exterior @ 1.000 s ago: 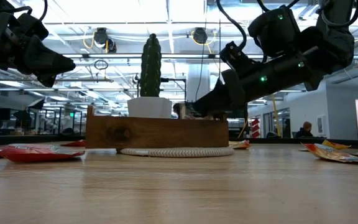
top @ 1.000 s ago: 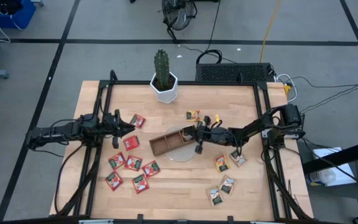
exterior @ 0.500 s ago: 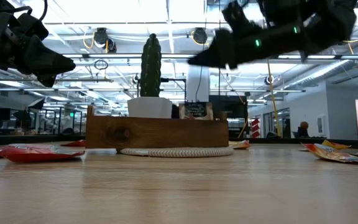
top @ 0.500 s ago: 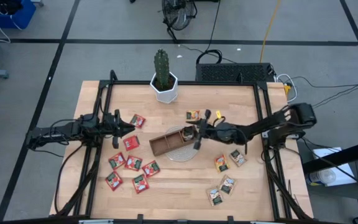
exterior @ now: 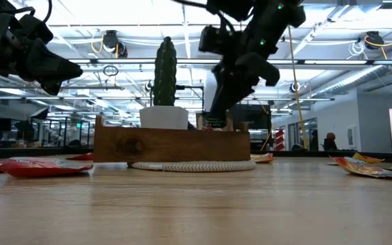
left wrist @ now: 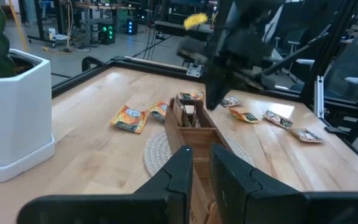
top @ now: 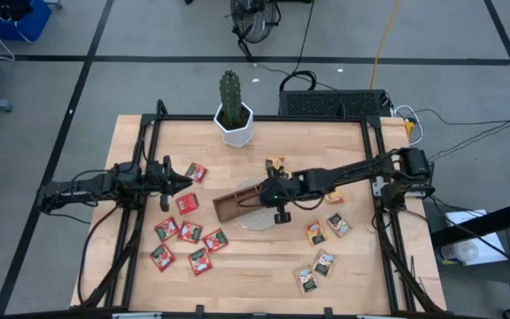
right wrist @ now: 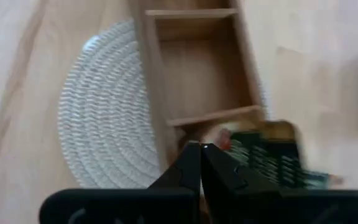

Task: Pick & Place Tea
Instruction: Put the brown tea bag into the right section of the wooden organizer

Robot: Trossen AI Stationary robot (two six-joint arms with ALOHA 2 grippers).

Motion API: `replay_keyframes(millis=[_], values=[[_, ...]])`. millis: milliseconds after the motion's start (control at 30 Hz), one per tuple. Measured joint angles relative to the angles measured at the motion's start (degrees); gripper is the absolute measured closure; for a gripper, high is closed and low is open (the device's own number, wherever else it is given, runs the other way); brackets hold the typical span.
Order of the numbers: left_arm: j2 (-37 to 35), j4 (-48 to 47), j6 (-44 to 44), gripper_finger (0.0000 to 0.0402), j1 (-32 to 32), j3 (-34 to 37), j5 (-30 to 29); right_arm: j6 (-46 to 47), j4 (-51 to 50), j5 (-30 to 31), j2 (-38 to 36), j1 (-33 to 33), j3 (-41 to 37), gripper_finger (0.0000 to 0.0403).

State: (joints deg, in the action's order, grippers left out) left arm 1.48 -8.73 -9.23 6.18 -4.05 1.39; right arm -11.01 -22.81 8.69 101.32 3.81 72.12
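Hovering over the wooden tray point(top: 237, 203) at mid-bench, the right tool point(top: 267, 189) has its fingers pressed together, empty. One sachet point(right wrist: 267, 157) stands in the tray's end compartment. The left tool point(top: 181, 181), nearly closed, holds nothing above the red sachets point(top: 187, 203).

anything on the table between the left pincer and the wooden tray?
High view: one red tea sachet lies between the left pincer and the wooden tray; the rest of that stretch is bare wood.

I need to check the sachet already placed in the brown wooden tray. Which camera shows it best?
The right wrist view: the dark-and-orange sachet fills the tray's end compartment. The left wrist view shows it small, the low view only its top edge; in the high view the right gripper covers it.
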Motion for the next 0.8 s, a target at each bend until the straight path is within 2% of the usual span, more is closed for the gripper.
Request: replay_keyframes(millis=[600, 800], values=[[0.0, 0.0, 0.0, 0.0344, 0.0, 0.0, 0.0, -1.7, -1.6, -1.5, 3.4, -4.0, 0.1, 0.0403], [0.0, 0.0, 0.0, 0.0344, 0.0, 0.0, 0.0, -0.8, -1.2, -4.6, 4.1, -4.2, 0.1, 0.0403]])
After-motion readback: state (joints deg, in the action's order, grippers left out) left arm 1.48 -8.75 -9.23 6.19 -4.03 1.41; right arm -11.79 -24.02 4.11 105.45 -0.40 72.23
